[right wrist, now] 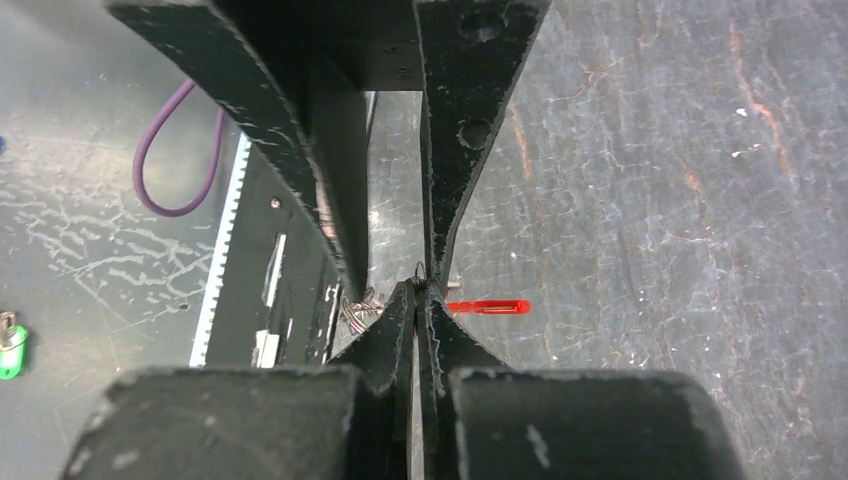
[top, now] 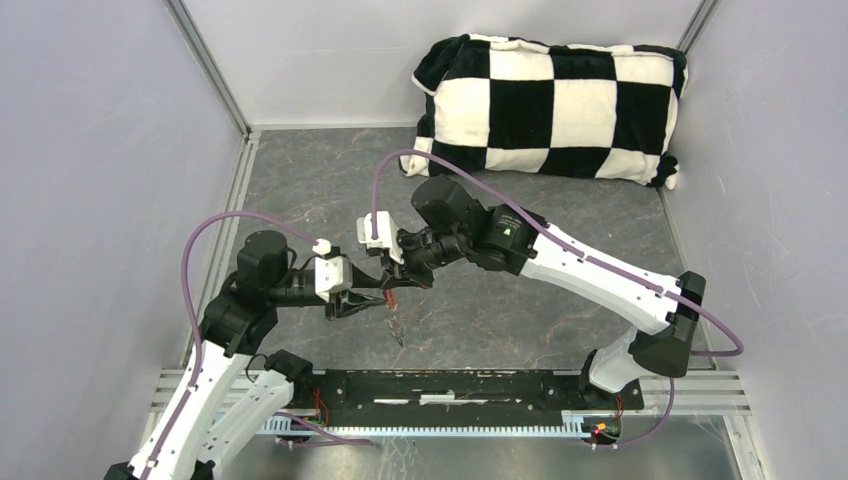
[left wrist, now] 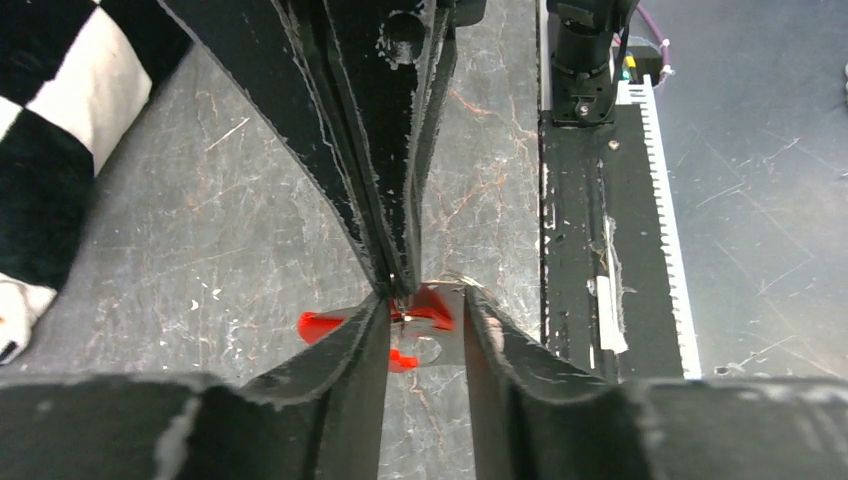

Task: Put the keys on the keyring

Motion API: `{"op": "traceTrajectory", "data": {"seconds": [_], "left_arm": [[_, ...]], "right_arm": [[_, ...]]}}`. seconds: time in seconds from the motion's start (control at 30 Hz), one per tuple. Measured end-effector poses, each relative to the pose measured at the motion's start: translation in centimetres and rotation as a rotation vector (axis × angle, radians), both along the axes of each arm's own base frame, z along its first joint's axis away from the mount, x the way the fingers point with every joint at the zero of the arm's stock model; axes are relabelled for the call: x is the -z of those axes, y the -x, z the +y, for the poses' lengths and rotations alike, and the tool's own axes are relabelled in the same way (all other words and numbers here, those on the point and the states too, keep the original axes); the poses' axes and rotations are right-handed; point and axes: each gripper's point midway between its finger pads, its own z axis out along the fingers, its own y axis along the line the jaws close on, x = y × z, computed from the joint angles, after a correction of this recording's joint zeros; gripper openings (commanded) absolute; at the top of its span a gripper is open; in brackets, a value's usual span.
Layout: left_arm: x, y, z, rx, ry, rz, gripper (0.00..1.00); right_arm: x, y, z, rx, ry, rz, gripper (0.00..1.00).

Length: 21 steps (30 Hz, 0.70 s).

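Note:
My right gripper [right wrist: 418, 286] is shut on a thin silver ring of the keyring [right wrist: 419, 270] high above the table. The keyring's red fob [right wrist: 490, 306] sticks out edge-on to the right, and a bunch of silver rings [right wrist: 360, 306] shows to the left. In the left wrist view my left gripper [left wrist: 426, 297] stands open on either side of the red fob [left wrist: 436, 306], and a flat grey metal piece [left wrist: 445, 347] with a round hole lies between its fingers; I cannot tell if this is one of the keys. From above, both grippers [top: 362, 303] [top: 393, 288] meet tip to tip, with a small piece [top: 397, 330] dangling below.
A black-and-white checked pillow [top: 550, 105] lies at the back right. A black rail [top: 450, 385] runs along the near edge between the arm bases. Grey walls close in the left, right and back. A small green tag [right wrist: 10, 350] lies beyond the rail.

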Motion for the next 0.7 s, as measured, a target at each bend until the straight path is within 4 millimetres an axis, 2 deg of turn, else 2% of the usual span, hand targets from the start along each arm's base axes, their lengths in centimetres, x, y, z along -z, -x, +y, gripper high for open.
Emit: {"op": "traceTrajectory", "data": {"seconds": [0.3, 0.7], "left_arm": [[-0.7, 0.3, 0.2, 0.002, 0.010, -0.037, 0.46], [-2.3, 0.2, 0.2, 0.002, 0.041, -0.143, 0.53]], "right_arm": [[-0.4, 0.1, -0.5, 0.051, -0.156, 0.037, 0.00], [-2.2, 1.4, -1.7, 0.120, -0.518, 0.203, 0.01]]}}
